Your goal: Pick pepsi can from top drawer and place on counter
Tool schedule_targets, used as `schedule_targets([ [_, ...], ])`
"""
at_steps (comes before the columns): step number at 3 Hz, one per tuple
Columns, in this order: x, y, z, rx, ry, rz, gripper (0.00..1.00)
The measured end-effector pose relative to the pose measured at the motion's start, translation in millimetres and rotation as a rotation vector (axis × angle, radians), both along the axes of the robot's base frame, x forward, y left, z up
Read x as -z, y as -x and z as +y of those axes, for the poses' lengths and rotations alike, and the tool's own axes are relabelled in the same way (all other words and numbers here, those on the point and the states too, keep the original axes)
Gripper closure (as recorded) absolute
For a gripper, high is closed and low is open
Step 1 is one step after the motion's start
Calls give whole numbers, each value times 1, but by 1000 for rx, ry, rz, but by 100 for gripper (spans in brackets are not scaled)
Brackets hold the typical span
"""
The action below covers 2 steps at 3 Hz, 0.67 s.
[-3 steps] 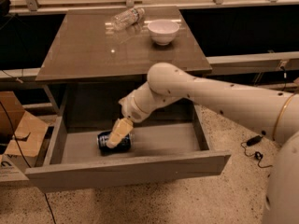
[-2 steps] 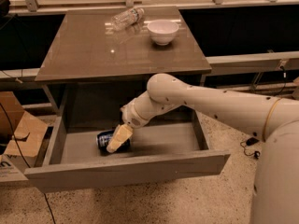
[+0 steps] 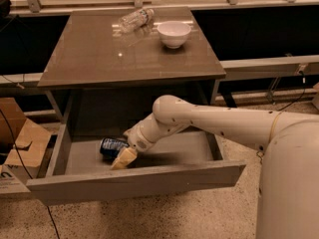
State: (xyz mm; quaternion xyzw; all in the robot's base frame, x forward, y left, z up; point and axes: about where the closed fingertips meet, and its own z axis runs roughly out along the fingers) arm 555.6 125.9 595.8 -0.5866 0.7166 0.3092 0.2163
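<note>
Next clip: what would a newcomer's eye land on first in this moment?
The big white arm reaches down into the open top drawer, its pincer right beside the pepsi can, which lies on its side in the drawer's left part. Behind, on the counter, a white bowl and a toppled clear plastic bottle sit near the far edge.

No lettering reading clearly anywhere, pepsi can (image 3: 111, 146) showing only pale markings too blurred to be making out as a brand, dark print on the cardboard box (image 3: 7, 181) at the left edge being illegible, hand (image 3: 123, 160) reaching low inside the top drawer (image 3: 134, 181), just beside the can.
</note>
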Motion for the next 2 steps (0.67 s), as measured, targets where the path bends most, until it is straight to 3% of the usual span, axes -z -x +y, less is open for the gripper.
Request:
schedule_targets([
  [2, -7, 3, -1, 2, 2, 4, 73],
])
